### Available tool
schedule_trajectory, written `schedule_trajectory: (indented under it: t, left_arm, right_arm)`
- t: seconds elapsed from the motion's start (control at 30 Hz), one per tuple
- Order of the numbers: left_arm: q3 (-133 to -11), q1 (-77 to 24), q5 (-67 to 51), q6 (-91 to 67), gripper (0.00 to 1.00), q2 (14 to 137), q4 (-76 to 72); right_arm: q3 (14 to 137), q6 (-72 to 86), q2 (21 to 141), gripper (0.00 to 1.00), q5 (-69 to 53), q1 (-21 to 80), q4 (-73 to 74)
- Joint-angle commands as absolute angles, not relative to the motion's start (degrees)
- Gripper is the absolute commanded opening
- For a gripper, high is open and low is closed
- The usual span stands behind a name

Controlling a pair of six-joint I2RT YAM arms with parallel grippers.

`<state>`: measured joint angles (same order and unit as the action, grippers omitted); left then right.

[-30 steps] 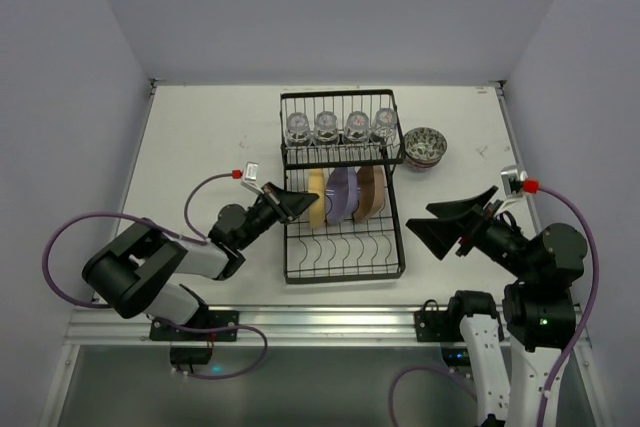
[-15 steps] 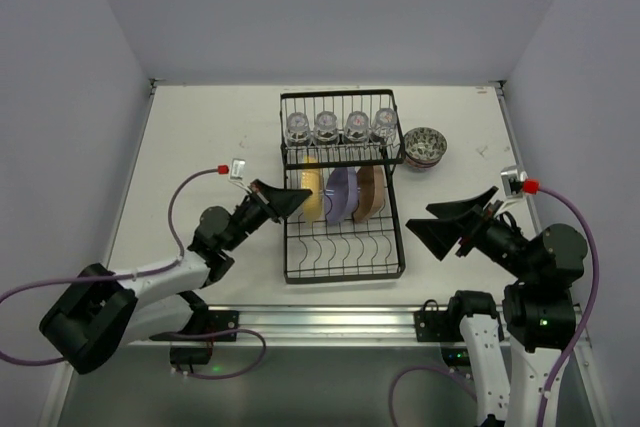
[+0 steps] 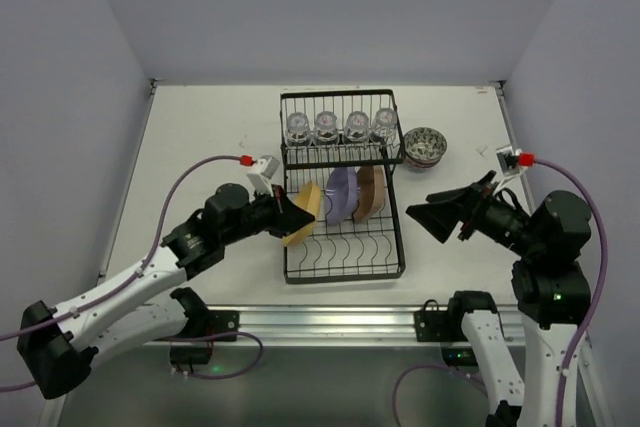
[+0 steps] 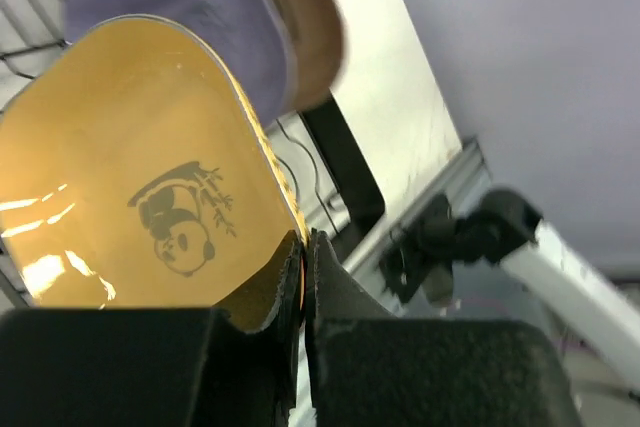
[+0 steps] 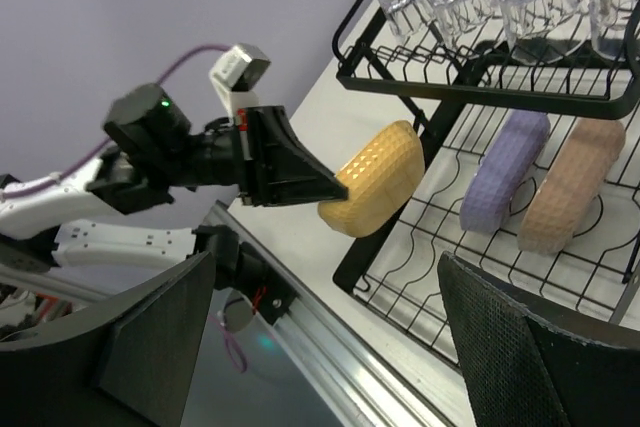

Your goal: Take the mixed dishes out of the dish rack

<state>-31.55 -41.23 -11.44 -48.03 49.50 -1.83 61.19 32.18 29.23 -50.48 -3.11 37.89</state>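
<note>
The black wire dish rack [image 3: 345, 276] stands mid-table. My left gripper [image 3: 301, 215] is shut on the rim of the yellow plate [image 3: 305, 209], which hangs tilted over the rack's left side. The left wrist view shows the panda-printed yellow plate [image 4: 150, 197] pinched at my left gripper [image 4: 305, 244]. A purple plate [image 3: 340, 195] and a tan plate [image 3: 371, 191] stand upright in the lower tray. Several clear glass cups [image 3: 341, 125] sit upside down on the upper shelf. My right gripper [image 3: 441, 217] is open and holds nothing, right of the rack.
Stacked patterned bowls [image 3: 425, 147] sit on the table just right of the rack's upper shelf. White walls close in the table on three sides. A metal rail [image 3: 330, 322] runs along the near edge.
My left gripper has lifted the yellow plate out of its slot and tilted it toward the rack's left edge. The right gripper has shifted slightly up and inward.
</note>
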Motion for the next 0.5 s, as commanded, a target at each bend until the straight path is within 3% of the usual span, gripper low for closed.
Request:
schedule_trajectory:
  t: [0.0,0.13,0.3,0.47]
  left_arm:
    - [-44.2,-49.8,-7.1,-36.0,0.0,49.2,23.9]
    - [-52.4,-60.8,3.1,-31.3,0.0,50.5,35.2]
    - [-58.6,-70.0,7.7,-24.5,0.0,54.8,41.7]
    - [-64.2,-89.9,20.7,-17.1,0.0,63.6,43.8]
  right_arm:
    - [62.8,30.6,33.2,0.93,-51.2,-0.5,40.6]
    - [65.6,26.5,39.0,0.92,-43.3,9.0,47.2]
    - [66.8,25.1,43.6,0.91,-35.7,19.1,49.9]
    - [64.9,26.2,46.5,0.88,-27.0,27.9,51.6]
